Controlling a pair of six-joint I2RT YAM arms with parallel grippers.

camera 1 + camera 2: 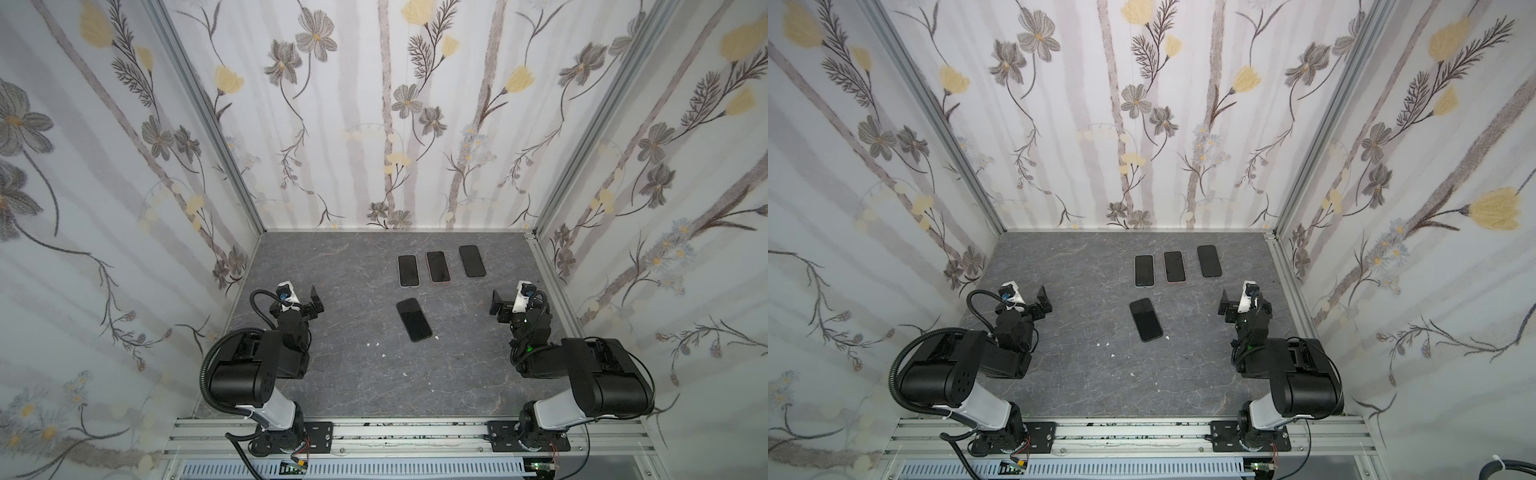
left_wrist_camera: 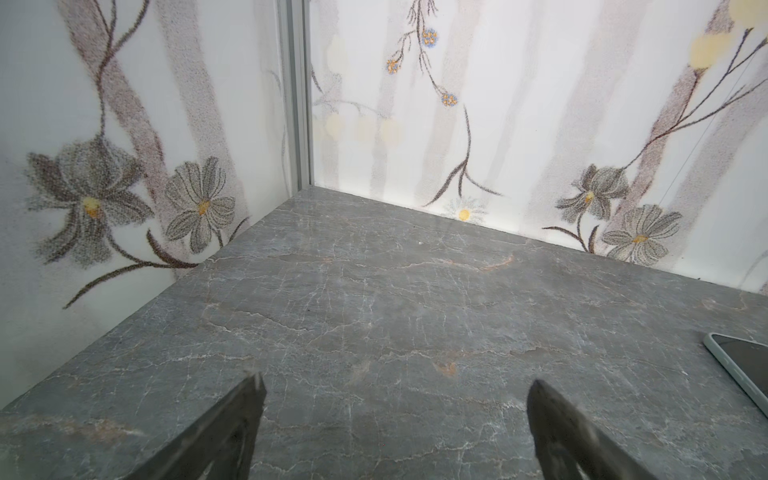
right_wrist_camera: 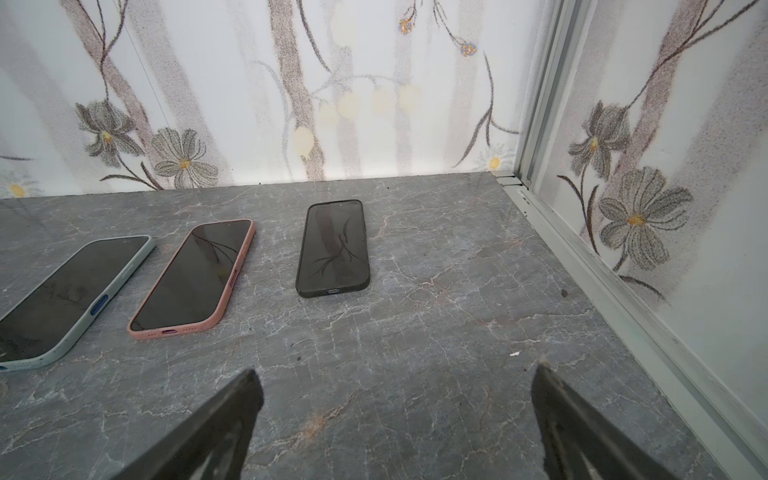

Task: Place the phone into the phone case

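Four phones [image 1: 414, 319] on the table [image 1: 353, 374]; left fingers [image 2: 232, 415] and right fingers [image 3: 224, 415] spread, empty.

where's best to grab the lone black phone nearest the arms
Pinch the black phone across its two long edges at mid-length, coming straight down from above. It lies flat and screen-up on the table, slanted, so the wrist likely must turn to match.
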